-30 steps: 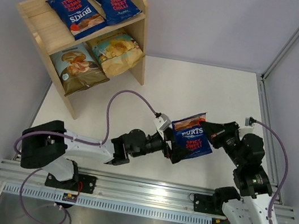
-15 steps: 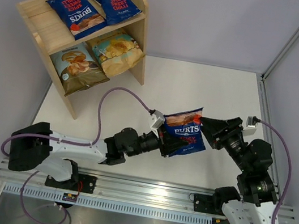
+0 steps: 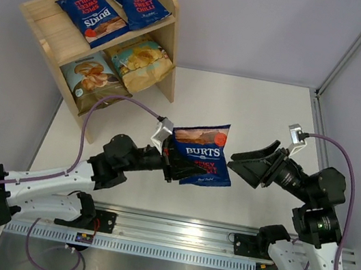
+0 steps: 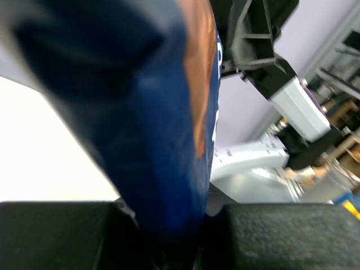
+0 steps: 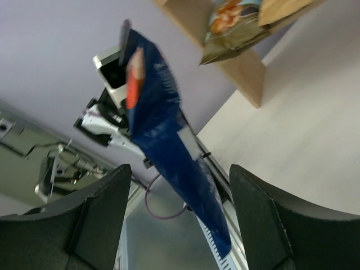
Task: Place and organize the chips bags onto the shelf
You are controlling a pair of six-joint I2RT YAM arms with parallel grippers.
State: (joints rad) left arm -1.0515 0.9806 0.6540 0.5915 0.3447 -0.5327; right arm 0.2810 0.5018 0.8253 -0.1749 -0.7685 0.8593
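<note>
Bag point(image 3: 199, 153) further L w/ L hand point(image 3: 176, 167), tips hidden

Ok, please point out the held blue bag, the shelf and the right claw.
held blue bag point(image 3: 199, 153): top view, front label
shelf point(image 3: 46, 18): top view, bare upper board
right claw point(image 3: 240, 167): top view, between fingertips

A robotics lab test cell: plain grey panel walls point(image 3: 268, 25) box in a white table point(image 3: 240, 110) edged by an aluminium mounting rail point(image 3: 168, 252). Blurred clutter point(image 4: 337, 174) beyond may be equipment.
</note>
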